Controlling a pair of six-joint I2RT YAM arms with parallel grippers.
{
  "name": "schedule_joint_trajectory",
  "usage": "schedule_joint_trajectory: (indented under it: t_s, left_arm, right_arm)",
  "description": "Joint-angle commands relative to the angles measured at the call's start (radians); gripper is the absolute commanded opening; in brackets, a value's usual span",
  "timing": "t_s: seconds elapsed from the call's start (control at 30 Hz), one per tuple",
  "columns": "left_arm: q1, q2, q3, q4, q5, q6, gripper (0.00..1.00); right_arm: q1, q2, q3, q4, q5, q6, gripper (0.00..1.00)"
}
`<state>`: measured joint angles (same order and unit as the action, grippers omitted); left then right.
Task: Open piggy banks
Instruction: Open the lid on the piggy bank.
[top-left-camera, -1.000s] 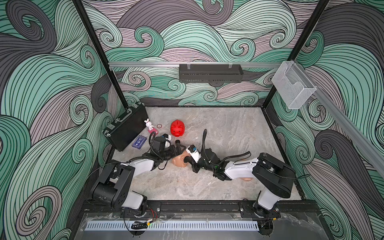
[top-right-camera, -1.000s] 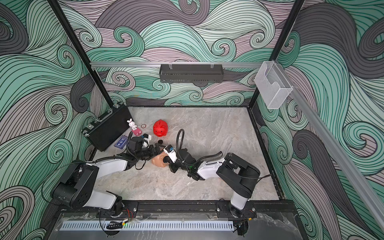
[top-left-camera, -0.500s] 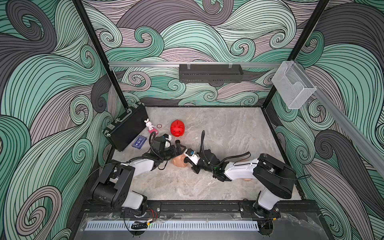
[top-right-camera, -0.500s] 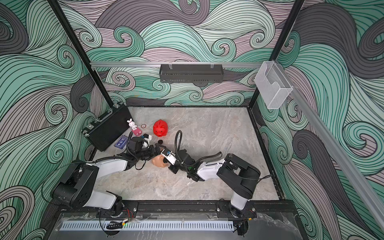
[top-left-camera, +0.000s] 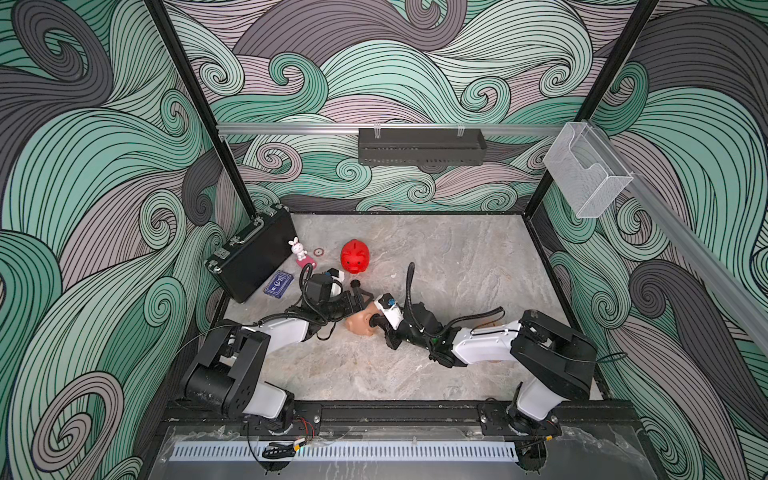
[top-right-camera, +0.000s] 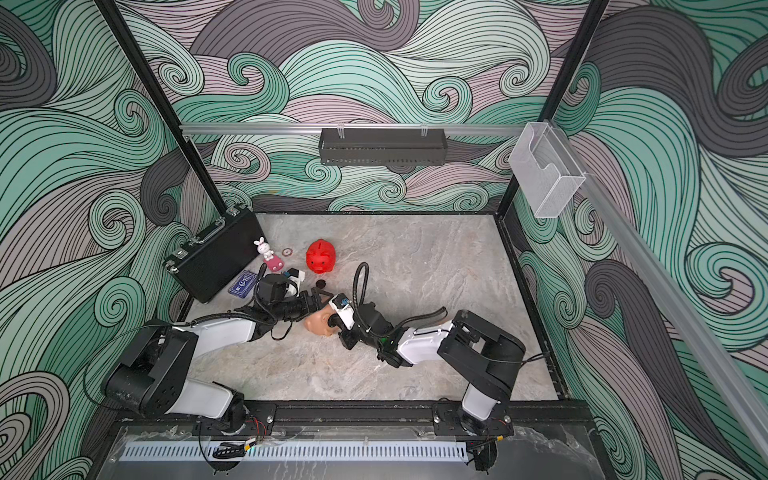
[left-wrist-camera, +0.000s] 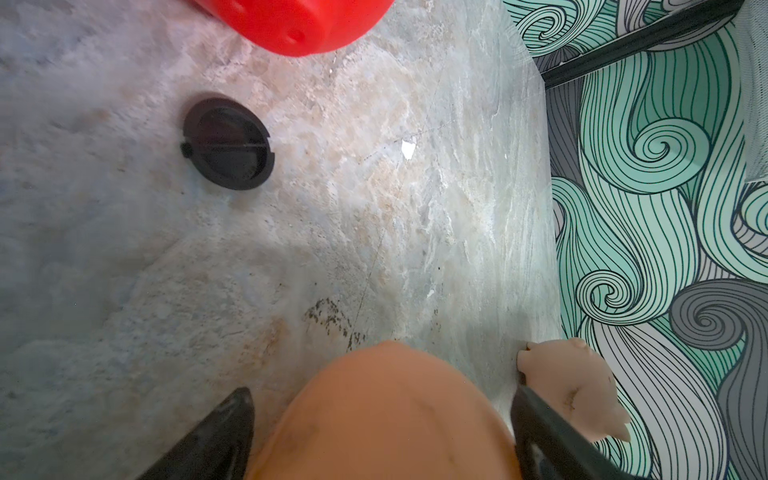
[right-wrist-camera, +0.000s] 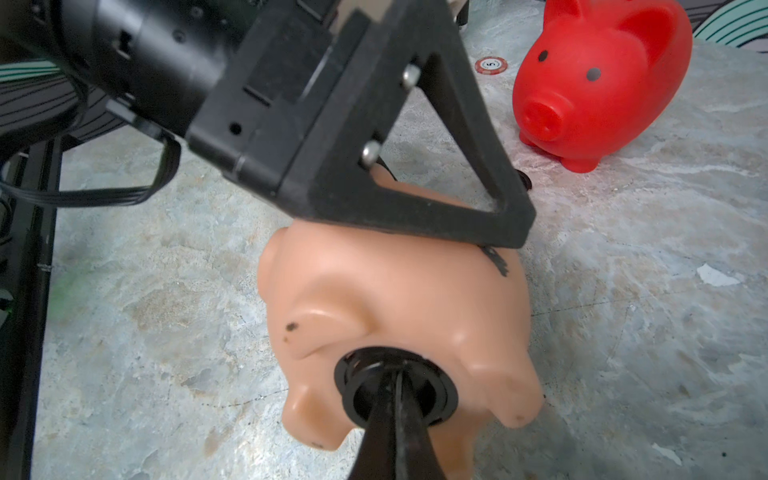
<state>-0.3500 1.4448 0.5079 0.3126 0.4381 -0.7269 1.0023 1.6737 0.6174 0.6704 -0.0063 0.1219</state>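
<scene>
Low in the centre of both top views, the two arms meet over one peach piggy bank (top-left-camera: 360, 323), lying on its side on the bench (top-left-camera: 457, 266) with its belly turned toward the right arm. The left gripper (left-wrist-camera: 380, 419) straddles the pig's body, jaws spread wide around it and pressing its flanks, and that looks like a brace so the pig cannot roll or spin. The right gripper (right-wrist-camera: 397, 399) has its jaws pinched fully closed, tips sunk into the black belly plug (right-wrist-camera: 395, 392), which still sits in its hole; a twist or pull seems the aim. Whether anything is inside this pig cannot be told. A loose black plug (left-wrist-camera: 227, 143) lies flat on the bench at upper left of the left wrist view, just below the red piggy bank (top-left-camera: 355, 256), which stands upright beyond the arms, suggesting that one is already opened. At the right edge of that view another peach pig (left-wrist-camera: 575, 386) peeks in. A closed black case (top-left-camera: 253, 255) leans at the left wall.
</scene>
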Motion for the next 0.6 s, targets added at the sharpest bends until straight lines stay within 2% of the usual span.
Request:
schedule_joint_trajectory:
  t_s: [0.0, 0.4, 0.57]
  left_arm:
    - [-0.013, 0.042, -0.042, -0.161, -0.030, 0.030, 0.92]
    - [-0.012, 0.047, -0.040, -0.160, -0.029, 0.031, 0.92]
    - [-0.012, 0.045, -0.037, -0.159, -0.029, 0.029, 0.92]
  right_arm:
    - [0.001, -0.031, -0.015, 0.041, 0.032, 0.091, 0.00]
    - [0.002, -0.067, -0.075, 0.108, -0.101, 0.002, 0.00]
    - [0.002, -0.132, -0.130, 0.082, -0.052, 0.021, 0.00]
